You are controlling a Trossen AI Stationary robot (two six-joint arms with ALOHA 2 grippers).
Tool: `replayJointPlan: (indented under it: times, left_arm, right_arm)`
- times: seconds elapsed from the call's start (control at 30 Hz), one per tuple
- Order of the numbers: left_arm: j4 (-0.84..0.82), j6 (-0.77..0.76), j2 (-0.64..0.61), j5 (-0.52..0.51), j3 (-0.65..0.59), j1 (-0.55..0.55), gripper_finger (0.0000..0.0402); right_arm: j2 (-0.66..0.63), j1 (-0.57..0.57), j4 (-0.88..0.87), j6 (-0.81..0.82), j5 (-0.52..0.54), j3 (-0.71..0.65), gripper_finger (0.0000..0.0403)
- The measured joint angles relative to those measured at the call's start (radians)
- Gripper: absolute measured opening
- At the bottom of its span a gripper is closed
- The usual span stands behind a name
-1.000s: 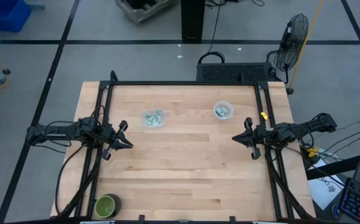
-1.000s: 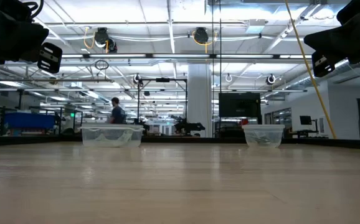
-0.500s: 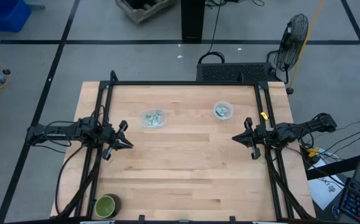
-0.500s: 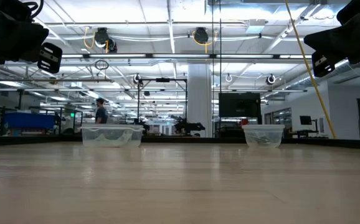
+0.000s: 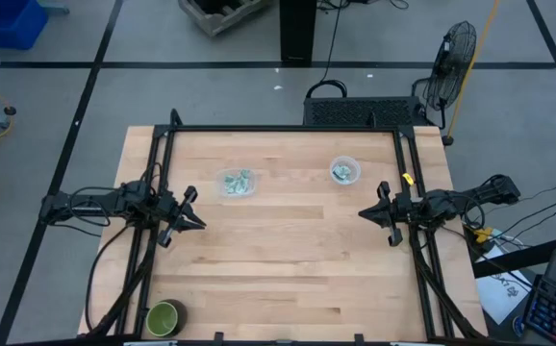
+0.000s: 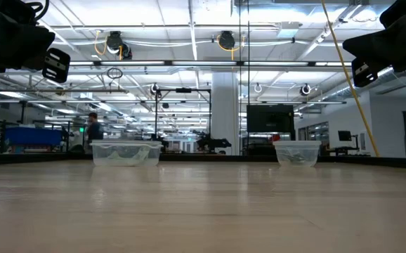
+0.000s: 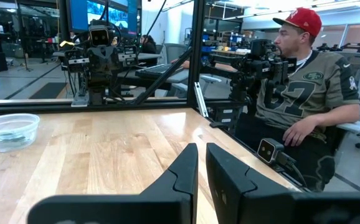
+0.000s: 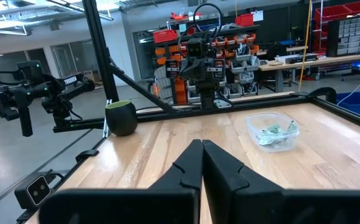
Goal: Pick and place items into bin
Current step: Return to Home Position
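Several pale green-and-white packets (image 5: 239, 181) lie in a clear squarish tub (image 5: 225, 189) on the far left-centre of the table; the right wrist view shows them too (image 8: 273, 130). A clear round cup (image 5: 344, 171) at far right-centre holds something pale green. My left gripper (image 5: 199, 223) hovers shut above the table's left side, pointing right, its fingers almost touching (image 7: 202, 146). My right gripper (image 5: 361, 213) hovers shut above the right side, pointing left (image 8: 202, 143). Both are well short of the tub and the cup.
A dark green round bowl (image 5: 164, 317) stands at the near left corner. A black frame rail (image 5: 288, 129) runs along the table's far edge and sides. A person (image 7: 304, 93) sits beyond the near edge. Bare wood (image 5: 278, 259) lies between the grippers.
Neither arm nor anything on the table has moved. A person far back in the room has walked toward the left.
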Motion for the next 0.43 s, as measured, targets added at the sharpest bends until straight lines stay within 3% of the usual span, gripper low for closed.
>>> replayJointPlan:
  times: [0.43]
  left_arm:
    - [0.0, 0.0, 0.0, 0.0, 0.0, 0.0, 0.0037]
  right_arm:
    - [0.0, 0.0, 0.0, 0.0, 0.0, 0.0, 0.0001]
